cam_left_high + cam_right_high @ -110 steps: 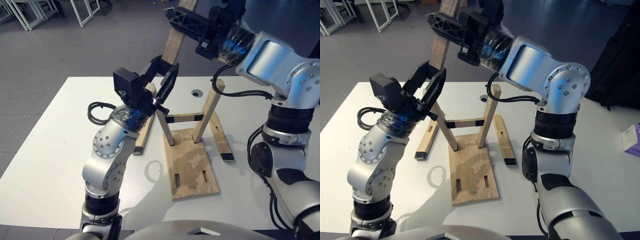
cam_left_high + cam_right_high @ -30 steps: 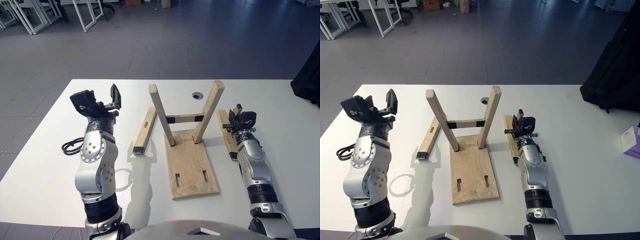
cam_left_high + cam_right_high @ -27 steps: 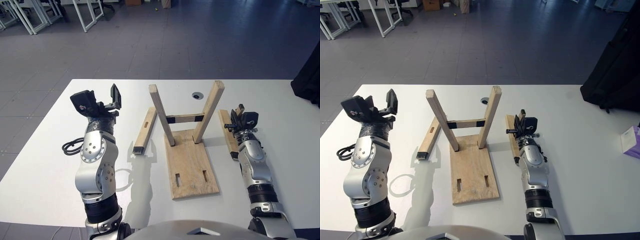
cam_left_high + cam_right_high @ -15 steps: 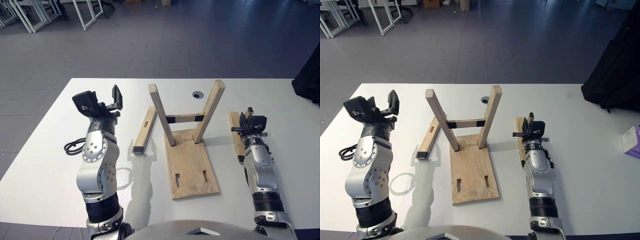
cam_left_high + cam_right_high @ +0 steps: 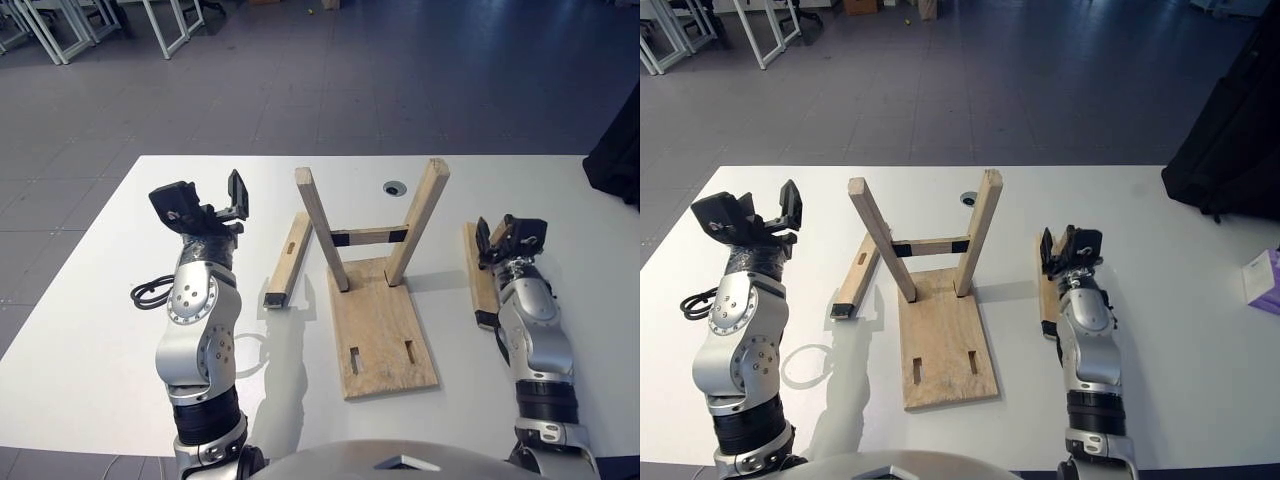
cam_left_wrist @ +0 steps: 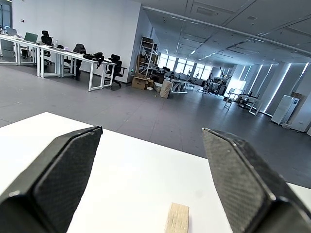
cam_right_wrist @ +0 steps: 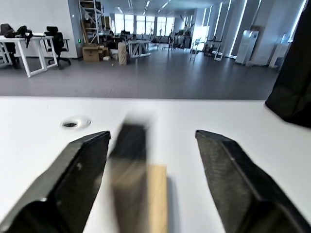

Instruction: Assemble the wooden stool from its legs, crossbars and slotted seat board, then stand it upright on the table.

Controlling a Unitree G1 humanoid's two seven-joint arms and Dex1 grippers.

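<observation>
Right wrist view: with right gripper (image 7: 151,138) wide open just beside loose leg (image 7: 156,199), back away, leaving the crossbar standing in it. Leave left gripper (image 6: 151,145) gaping, empty, at left.

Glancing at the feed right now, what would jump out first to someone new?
A half-built stool mid-table: two legs stand splayed at the far end of the seat board, joined by a crossbar. One loose wooden piece lies left of the board, another right, with the right gripper, fingers open, low over it.
</observation>
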